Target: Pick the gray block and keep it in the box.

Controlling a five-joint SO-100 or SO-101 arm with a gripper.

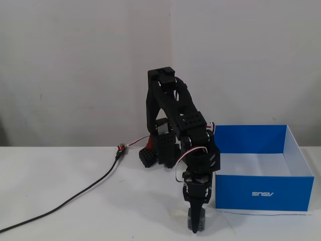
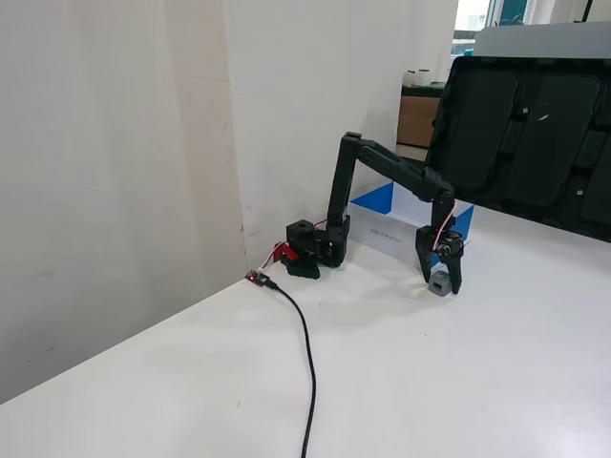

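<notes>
The gray block [image 2: 439,283] is a small dark-gray cube resting on the white table, left of the box in a fixed view [image 1: 196,219]. My gripper [image 2: 440,285] points straight down over it. Its fingers [image 2: 456,279] stand on either side of the block and close against it, with the tips at table level. In the fixed view that shows it edge-on, the gripper [image 1: 194,226] has one finger covering much of the block. The box [image 1: 262,192] is blue with a white inside; it stands open-topped just right of the gripper and partly shows behind the arm [image 2: 380,202].
The arm's base [image 1: 161,150] stands by the back wall. A black cable [image 1: 75,197] runs from it across the table to the left front. A large dark panel [image 2: 535,134] stands behind the box. The table edge runs along the back wall in a fixed view [image 1: 150,236].
</notes>
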